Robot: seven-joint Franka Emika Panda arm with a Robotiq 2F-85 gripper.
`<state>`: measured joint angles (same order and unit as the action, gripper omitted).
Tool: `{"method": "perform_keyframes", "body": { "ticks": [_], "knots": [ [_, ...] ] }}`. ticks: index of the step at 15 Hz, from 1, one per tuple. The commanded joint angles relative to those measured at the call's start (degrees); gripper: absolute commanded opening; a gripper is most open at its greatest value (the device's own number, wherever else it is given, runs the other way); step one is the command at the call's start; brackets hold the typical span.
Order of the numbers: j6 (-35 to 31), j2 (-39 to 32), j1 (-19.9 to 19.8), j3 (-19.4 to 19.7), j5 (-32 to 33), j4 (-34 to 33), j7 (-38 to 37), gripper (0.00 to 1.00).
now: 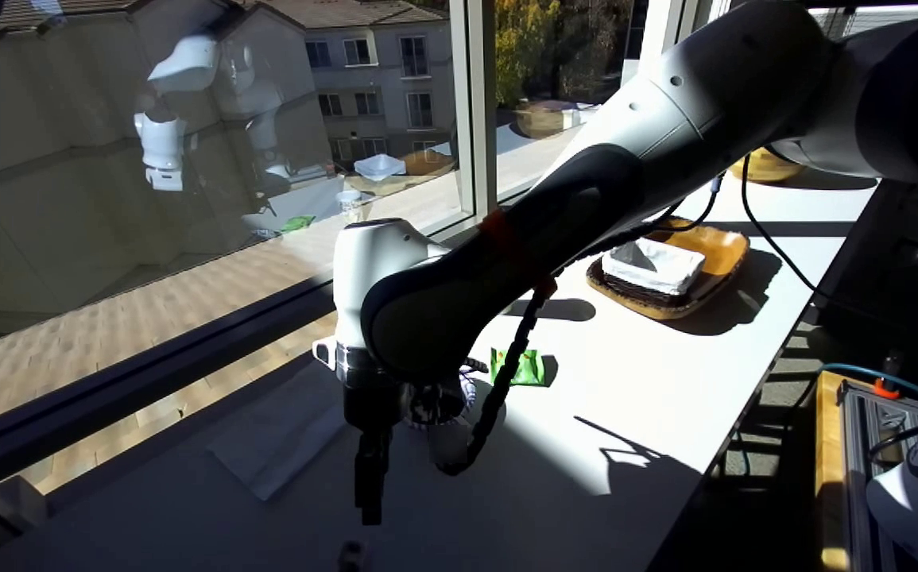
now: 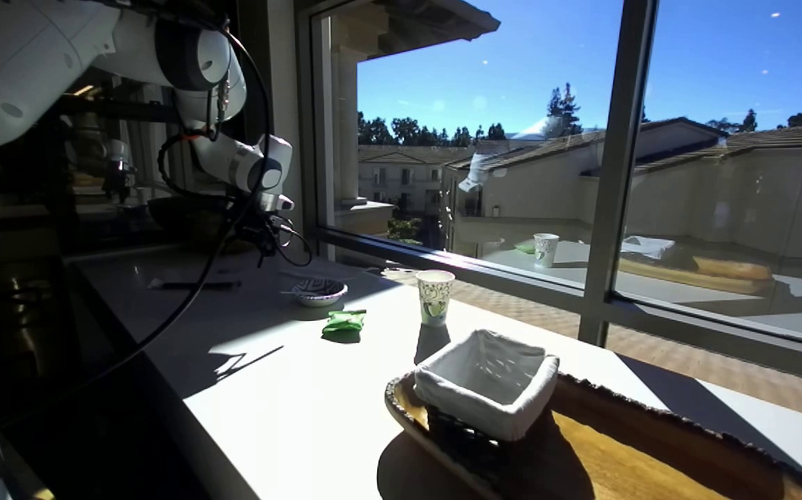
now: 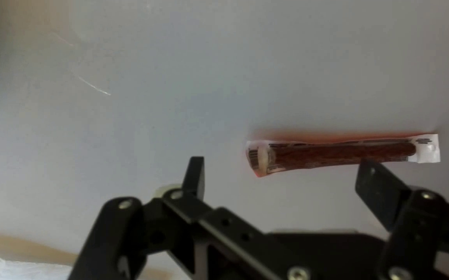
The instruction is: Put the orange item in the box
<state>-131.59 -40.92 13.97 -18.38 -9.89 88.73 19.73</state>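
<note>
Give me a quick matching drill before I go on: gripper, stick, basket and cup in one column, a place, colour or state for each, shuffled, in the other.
1. Gripper
2. Stick
3. Basket
4. Cup

A. In the wooden tray
B. Patterned, upright
C. Jaws apart
D. Reddish-brown, wrapped

Pairs: 1-C; 2-D; 3-A; 4-B
</note>
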Motion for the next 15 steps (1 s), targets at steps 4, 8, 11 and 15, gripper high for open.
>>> {"method": "perform_keyframes", "body": {
  "ticks": [4,8,11,15],
  "knots": [
    [0.74,-7.72,2.1,-0.05,2.1,-8.06,-0.3,1.0],
    [0.35,-10.62,3.09,0.35,3.18,-11.44,-1.01,0.99],
    [1.21,-13.03,3.47,0.14,3.59,-14.73,-0.83,0.9],
    [2.13,-15.64,3.72,-0.35,3.22,-18.35,-0.66,0.67]
  ]
}}
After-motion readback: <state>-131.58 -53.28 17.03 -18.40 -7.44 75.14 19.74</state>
